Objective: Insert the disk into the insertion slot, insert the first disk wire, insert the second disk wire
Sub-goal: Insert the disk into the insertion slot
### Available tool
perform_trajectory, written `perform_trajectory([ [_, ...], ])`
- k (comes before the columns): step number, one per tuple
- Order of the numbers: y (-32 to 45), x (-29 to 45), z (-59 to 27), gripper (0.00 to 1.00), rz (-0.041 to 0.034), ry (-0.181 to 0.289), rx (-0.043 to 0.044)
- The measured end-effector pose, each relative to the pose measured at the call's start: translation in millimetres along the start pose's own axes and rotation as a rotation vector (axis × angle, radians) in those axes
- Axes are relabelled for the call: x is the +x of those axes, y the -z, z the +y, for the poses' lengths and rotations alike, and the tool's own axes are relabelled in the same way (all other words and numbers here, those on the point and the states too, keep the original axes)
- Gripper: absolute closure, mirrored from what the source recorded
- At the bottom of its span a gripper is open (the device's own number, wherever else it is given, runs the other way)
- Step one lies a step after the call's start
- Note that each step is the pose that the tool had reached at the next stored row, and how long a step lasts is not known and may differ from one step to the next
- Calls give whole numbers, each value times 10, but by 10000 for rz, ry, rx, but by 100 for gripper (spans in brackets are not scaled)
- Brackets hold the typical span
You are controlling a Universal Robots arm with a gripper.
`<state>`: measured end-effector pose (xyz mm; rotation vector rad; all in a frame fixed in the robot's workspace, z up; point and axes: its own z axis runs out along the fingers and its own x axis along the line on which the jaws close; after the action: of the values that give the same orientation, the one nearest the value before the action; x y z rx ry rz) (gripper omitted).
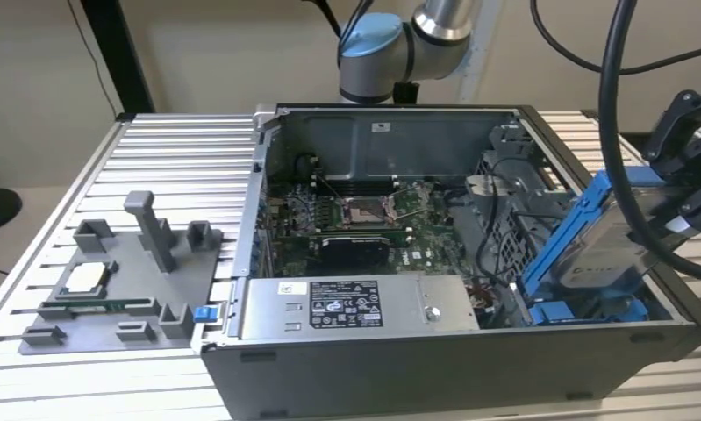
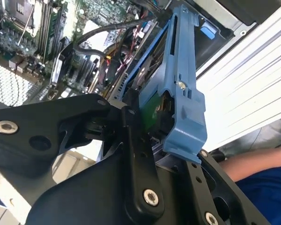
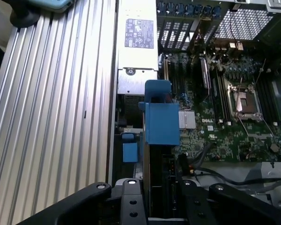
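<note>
1. The gripper [image 3: 159,190] was clamped on the disk [image 1: 605,256], with its fingers [image 3: 131,201] pressed against the two flat faces at the disk's upper end.
2. The disk hung tilted. Its lower end reached down to the insertion slot [image 1: 575,311] at the exterior view's right of the computer case [image 1: 444,373], and it was not yet seated.
3. Handling, as judged: the disk appeared stiff, fairly heavy and shock-sensitive. Its smooth blue carrier could slip, so a firm hold across the faces suited it.

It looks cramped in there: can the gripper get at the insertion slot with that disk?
Probably yes. The gripper holds the disk tilted, its lower end at the blue guides of the insertion slot; nothing visibly blocks it.
</note>
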<state>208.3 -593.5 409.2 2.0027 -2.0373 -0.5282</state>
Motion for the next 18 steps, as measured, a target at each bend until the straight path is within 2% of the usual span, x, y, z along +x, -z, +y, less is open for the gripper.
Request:
perform_trajectory([
  [10, -114, 10, -53, 100, -5, 5, -1],
  [18, -244, 22, -112, 100, -21, 12, -1],
])
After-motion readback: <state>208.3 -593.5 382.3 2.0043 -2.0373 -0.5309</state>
